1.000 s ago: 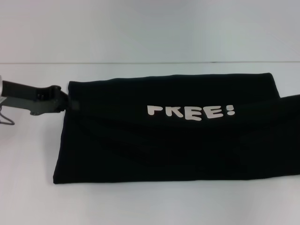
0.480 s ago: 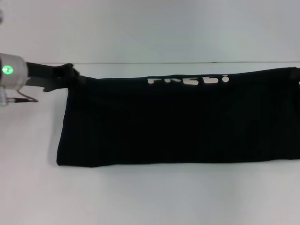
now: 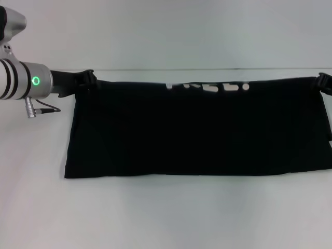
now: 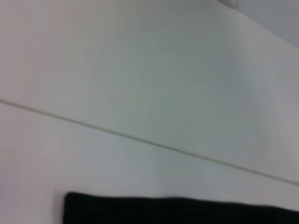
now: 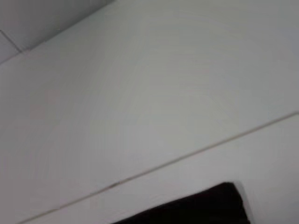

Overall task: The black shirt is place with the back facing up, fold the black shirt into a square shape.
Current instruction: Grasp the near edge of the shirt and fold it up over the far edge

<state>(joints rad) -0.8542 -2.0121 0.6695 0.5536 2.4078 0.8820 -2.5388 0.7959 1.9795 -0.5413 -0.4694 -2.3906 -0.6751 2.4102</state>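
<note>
Left claw [image 3: 88, 80] and right claw [image 3: 322, 81] each grasp black shirt [image 3: 197, 129] corners.

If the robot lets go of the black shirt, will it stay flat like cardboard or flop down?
Probably flop. The black shirt hangs between the left gripper and the right gripper, which seem to pinch its far corners, and its top edge dips and folds over the white letters, as soft cloth does. It likely slides easily on the smooth white table.

head view looks down; both wrist views skim low, sharing black shirt [image 3: 197, 129] edge.
</note>
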